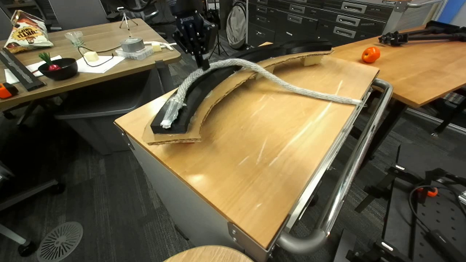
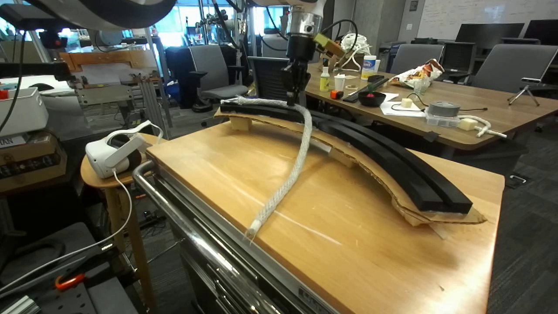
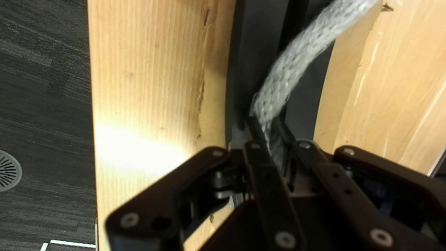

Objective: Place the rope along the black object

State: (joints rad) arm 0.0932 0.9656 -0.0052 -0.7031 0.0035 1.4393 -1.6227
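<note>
My fingers [image 3: 255,131] are pinching the rope [image 3: 299,57] over the black strip [image 2: 388,159]. Past them, in the wrist view, the rope is slanting rightward, away from the strip's long axis; farther, its end is lying at the edge of the table [image 2: 348,261]. I am probably needing to swing it leftward.

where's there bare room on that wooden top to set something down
Two patches of the wooden top: one on each side of the rope, between the black object and the metal rail. It's crowded around the fingers, which grip the rope.
</note>
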